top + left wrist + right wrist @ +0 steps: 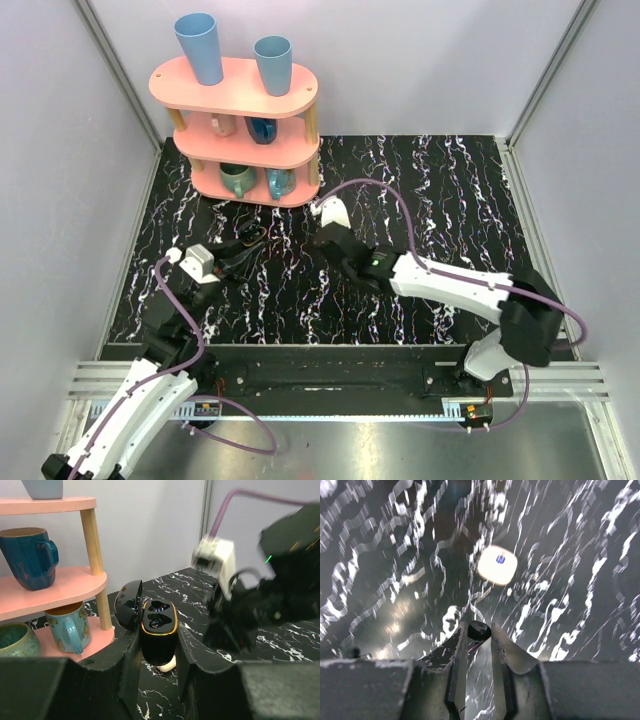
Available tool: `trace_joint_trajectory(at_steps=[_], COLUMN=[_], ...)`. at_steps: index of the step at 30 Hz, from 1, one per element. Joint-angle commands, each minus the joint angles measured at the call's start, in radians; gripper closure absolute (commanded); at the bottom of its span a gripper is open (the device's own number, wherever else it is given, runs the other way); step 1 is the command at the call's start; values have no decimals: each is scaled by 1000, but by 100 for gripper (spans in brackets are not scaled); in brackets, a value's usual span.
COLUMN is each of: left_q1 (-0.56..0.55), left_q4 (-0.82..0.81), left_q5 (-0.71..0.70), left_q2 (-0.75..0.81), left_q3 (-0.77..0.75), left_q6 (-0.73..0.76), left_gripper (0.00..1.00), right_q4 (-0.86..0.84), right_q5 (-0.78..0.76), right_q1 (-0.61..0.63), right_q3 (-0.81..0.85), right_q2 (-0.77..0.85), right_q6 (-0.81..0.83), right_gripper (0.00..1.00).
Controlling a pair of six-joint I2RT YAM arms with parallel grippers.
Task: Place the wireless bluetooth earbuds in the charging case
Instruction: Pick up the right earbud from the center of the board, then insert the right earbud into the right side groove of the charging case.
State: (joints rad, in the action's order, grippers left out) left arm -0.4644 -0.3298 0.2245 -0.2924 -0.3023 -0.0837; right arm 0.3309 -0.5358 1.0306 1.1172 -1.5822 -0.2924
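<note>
Black marbled table (450, 200) lay below. Our left gripper (156, 656) was clamped on the open case (156, 642), left, beside the shelf (50, 587); our right gripper (479, 637) pinched what looked like a dark earbud (479, 629). Next, we judged, it needed seating in an empty well (159, 621).

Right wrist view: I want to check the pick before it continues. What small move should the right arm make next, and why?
Probably a short straight lift off the table. The right gripper has its jaws shut on a small dark nub, seemingly an earbud, though blur leaves that unsure. The left gripper holds the charging case open, both sockets empty, so it looks ready.
</note>
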Motion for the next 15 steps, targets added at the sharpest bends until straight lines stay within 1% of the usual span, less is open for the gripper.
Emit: trace_joint_trajectory(at_steps=[1,2,4,5,10,13,15], left_q1=[0,0,0,0,0,1,1], left_q4=[5,11,24,28,49,69,64], left_q5=[15,10,15,10,9,19,36], left_q2=[-25,-39,-50,-62,-102,-134,-143], left_q3=[-72,-86,-96,-107,-130,-152,-158], left_q6=[-40,-45,-53,-57,-88,-103,-111], left_gripper=[100,100,100,100,100,100,100], right_q4=[-225,-280,-322,-393,-498,-601,-641], right_q5=[-134,-138,-133,-121,-76,-81,-46], right_q1=[6,6,6,6,19,42,52], right_q3=[6,6,7,4,26,15,23], right_q2=[148,160,201,212,243,255,261], right_q6=[182,224,251,280,389,473,532], right_gripper=[82,82,82,82,82,82,82])
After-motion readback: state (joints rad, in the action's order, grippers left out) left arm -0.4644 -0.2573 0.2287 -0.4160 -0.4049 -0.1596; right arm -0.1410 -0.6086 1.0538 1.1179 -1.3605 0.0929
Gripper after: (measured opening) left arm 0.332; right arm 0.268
